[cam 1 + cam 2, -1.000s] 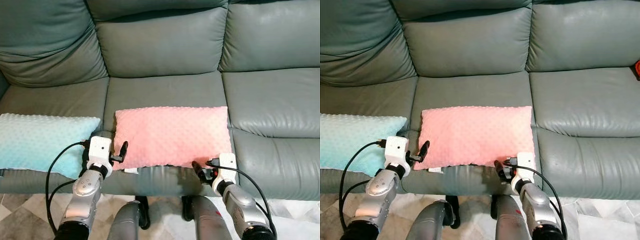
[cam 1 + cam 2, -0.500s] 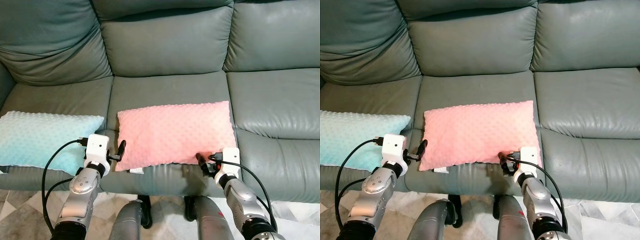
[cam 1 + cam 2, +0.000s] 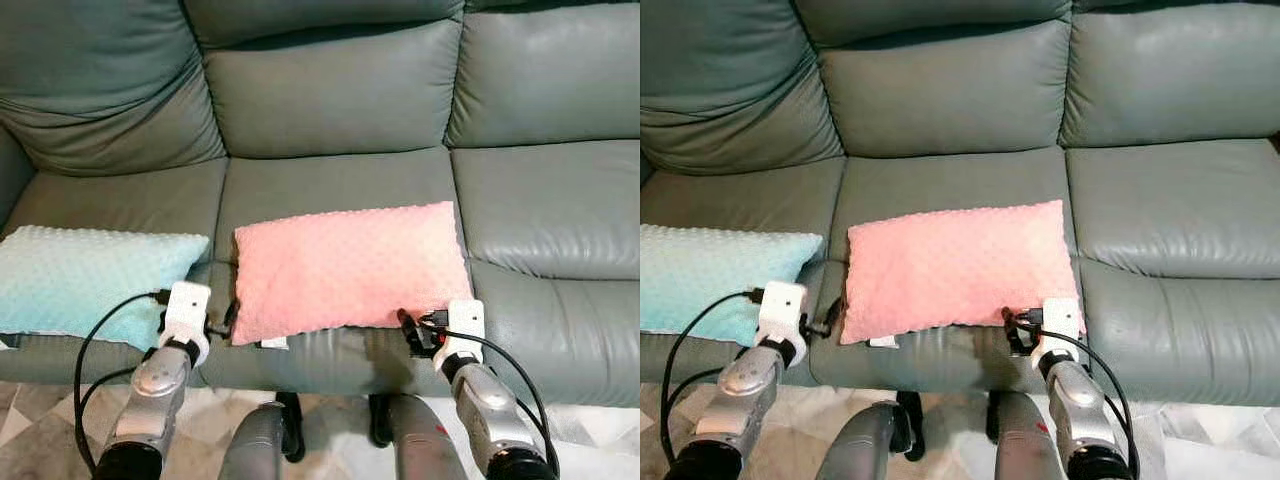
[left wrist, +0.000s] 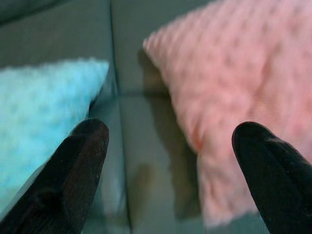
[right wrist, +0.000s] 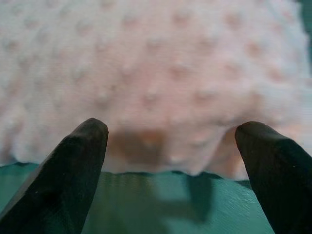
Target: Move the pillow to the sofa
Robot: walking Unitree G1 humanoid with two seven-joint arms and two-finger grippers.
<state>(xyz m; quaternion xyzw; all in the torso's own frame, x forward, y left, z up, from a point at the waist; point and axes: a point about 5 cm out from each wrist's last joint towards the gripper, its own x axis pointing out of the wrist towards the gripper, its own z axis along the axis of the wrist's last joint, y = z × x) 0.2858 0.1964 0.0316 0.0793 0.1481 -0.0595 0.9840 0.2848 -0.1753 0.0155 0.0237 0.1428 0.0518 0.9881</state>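
Nearest the camera: two silver arms rising from below toward the front edge of a grey-green leather sofa (image 3: 330,190), black cables looping from each wrist.

Left gripper (image 3: 228,318): poised at the sofa's front edge, in the gap between the two pillows, just beside the near left corner of the pink pillow (image 3: 345,268). Fingers (image 4: 73,175) spread wide apart in the left wrist view, nothing between them; bare seat leather and the seam between cushions visible in the gap.

Right gripper (image 3: 408,333): poised at the front edge of the middle seat cushion, just before the near right corner of the pink pillow. Fingers (image 5: 78,165) spread wide apart in the right wrist view, holding nothing; pillow's near edge directly ahead, a strip of green seat showing beneath it. Contact with the pillow not determinable.

Pink pillow: dotted plush, rectangular, lying flat on the middle seat cushion toward its front edge, slightly skewed, its right end reaching the seam with the right seat cushion. Small white tag (image 3: 273,343) hanging at its near left corner over the cushion's front.

Light blue pillow (image 3: 90,282): same dotted texture, flat on the left seat cushion near its front edge, apart from the pink one.

Farthest: three padded back cushions along the sofa's rear.
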